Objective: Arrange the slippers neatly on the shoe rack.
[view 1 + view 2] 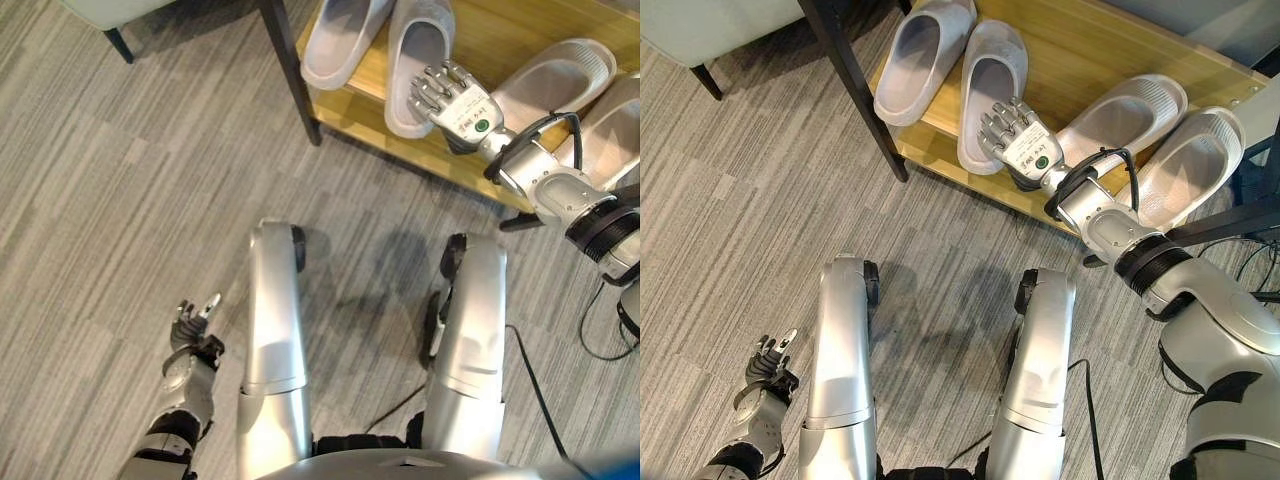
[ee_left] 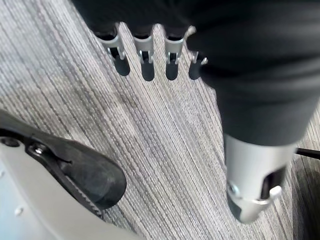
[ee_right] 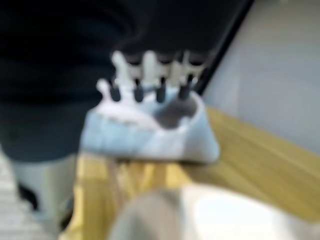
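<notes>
Four slippers (image 1: 990, 90) on shoe rack (image 1: 1080, 45). My right hand (image 1: 1015, 135), fingers relaxed, hovers over one slipper's heel. Left hand (image 1: 195, 320) low above floor (image 1: 120, 200); wrist view shows its fingers straight.

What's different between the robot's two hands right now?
The right hand reaches up to the shoe rack, fingers open above a grey slipper; the left hand hangs low over the carpet, touching nothing. Right fingers look loosely bent, left ones relaxed. Both are silver with dark tips.
</notes>
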